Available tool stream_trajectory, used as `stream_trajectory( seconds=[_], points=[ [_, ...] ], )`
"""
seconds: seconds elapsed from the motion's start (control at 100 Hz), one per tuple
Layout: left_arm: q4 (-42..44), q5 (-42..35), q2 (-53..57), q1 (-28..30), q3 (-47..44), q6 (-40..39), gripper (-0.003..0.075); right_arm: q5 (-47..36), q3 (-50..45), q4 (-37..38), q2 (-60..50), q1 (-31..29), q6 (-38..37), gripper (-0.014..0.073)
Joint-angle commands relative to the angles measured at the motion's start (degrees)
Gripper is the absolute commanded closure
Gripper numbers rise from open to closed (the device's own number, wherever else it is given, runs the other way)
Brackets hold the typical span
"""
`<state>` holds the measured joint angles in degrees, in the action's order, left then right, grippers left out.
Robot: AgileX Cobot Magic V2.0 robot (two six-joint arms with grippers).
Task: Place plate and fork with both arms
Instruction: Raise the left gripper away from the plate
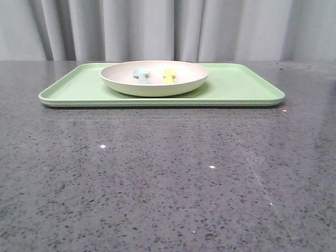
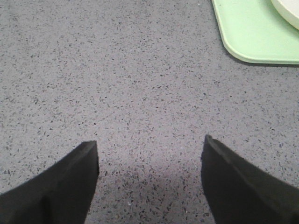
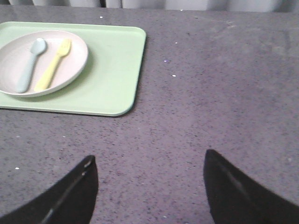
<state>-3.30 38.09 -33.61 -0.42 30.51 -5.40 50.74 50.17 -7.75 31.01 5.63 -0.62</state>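
The cream-white plate [image 1: 155,77] sits on the light-green tray [image 1: 241,86], left of the tray's middle. Inside it lie the yellow fork [image 1: 169,75] and a pale-blue spoon [image 1: 142,74], side by side. The right wrist view shows the plate [image 3: 70,63], the fork [image 3: 52,65] and the spoon [image 3: 29,64] too. My left gripper [image 2: 150,147] is open and empty over bare table, with the tray's corner [image 2: 252,37] and a sliver of the plate [image 2: 288,10] beyond it. My right gripper [image 3: 149,161] is open and empty, well short of the tray. Neither gripper shows in the front view.
The grey speckled stone table [image 1: 168,184] stretches from the tray to the near edge. Grey curtains [image 1: 157,26] hang behind the table. The tray's right end [image 3: 117,70] holds nothing.
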Motion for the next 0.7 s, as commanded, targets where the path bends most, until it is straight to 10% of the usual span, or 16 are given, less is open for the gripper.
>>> stream_trajectory(
  seconds=[0.0,0.69],
  points=[
    [-0.18,-3.83,0.02,0.14,1.48,-0.52,0.0258,-4.85,3.22,-4.21,3.81,-0.14,0.62,0.0104],
    [-0.18,-3.83,0.02,0.14,1.48,-0.52,0.0258,-3.59,36.65,-8.02,46.90,16.31,2.05,0.0104]
  ],
)
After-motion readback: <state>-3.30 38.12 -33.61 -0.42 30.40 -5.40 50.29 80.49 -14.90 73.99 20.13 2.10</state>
